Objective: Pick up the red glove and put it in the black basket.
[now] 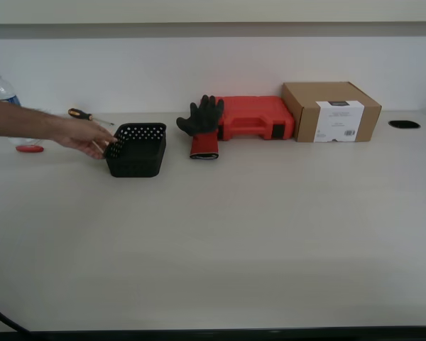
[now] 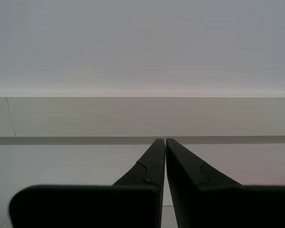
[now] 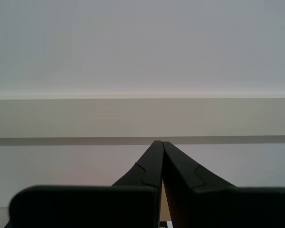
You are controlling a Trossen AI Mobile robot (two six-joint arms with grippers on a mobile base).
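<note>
- Exterior view: pale worktop [image 1: 220, 241] against a white wall; neither arm shows in this view.
- Black basket [image 1: 136, 150] stands upright toward the exterior view's left, open side up, round holes visible in its walls.
- A person's hand [image 1: 85, 135] reaches in from the exterior view's left edge, fingers touching the basket's near-left rim (bare forearm trails off the frame).
- Red glove [image 1: 203, 123] sits just to the exterior view's right of the basket, apart from it; dark fingers point up and lean on the red tool case [image 1: 255, 118], red cuff down toward the worktop.
- Cardboard box [image 1: 331, 111] with a white label is just beside the case, on its right.
- Screwdriver [image 1: 86, 116] with an orange-and-black handle lies behind the hand; a clear bottle [image 1: 1, 91] and a small red item [image 1: 30, 148] sit near the far left edge.
- First wrist view: my first gripper [image 2: 165, 140] points at the wall, fingertips nearly together, only a thin slit between them, nothing held.
- Second wrist view: my second gripper [image 3: 158, 142] likewise faces the wall, tips meeting, nothing between them.
</note>
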